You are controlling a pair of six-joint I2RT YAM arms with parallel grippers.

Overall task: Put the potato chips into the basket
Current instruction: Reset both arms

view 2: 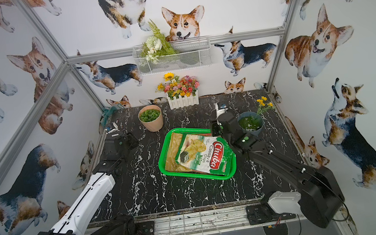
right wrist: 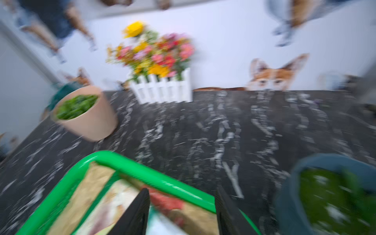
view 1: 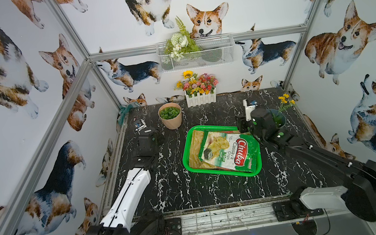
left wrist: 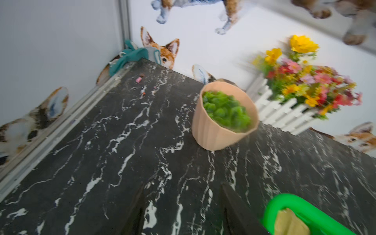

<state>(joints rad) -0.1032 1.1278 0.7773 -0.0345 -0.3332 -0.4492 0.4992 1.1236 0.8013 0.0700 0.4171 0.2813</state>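
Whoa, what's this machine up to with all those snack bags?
A two-armed robot is packing chip bags into the green basket. The Chuba cassava chips bag lies on top of the pile, over a tan bag. The right arm's fingers hang open above the basket's far corner, holding nothing. The left arm's fingers are open too, off to the side over the table. I see no bags outside the basket.

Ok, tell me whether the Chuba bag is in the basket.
In. The Chuba bag lies atop a tan bag, within the green basket.
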